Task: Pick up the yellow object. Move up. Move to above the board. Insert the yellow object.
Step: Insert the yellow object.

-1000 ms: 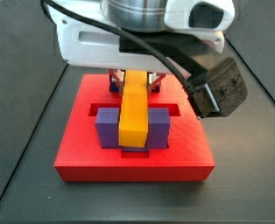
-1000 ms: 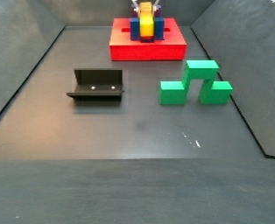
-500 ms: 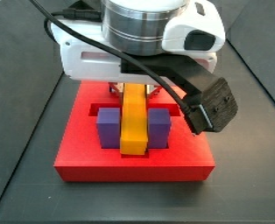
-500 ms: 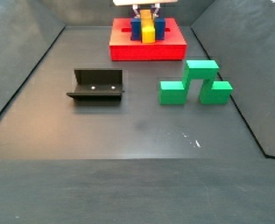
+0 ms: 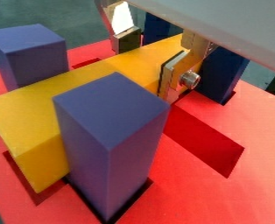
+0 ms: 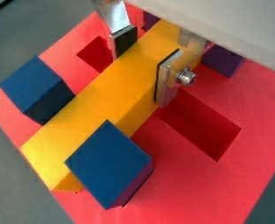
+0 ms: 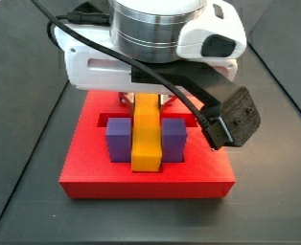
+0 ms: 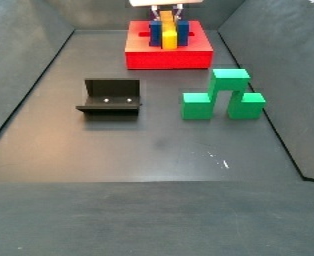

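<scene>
claw (image 6: 146,54): flanks yellow object (image 6: 110,105), pad contact unclear | bar in board (image 6: 234,188) slot | far posts hidden

a dark grey desk (image 8: 146,190) fills a side view, with dark walls rising at its left and far edges. on its left half stands the fixture (image 8: 110,97), a black l-shaped bracket on a base plate, its base showing two small pale dots. well apart to its right sit the green stepped blocks (image 8: 224,94), plain and matte, clustered touching one another, the middle one tallest. near them, closer to the camera, a few small pale scuffs (image 8: 220,158) mark the bare desk.
</scene>
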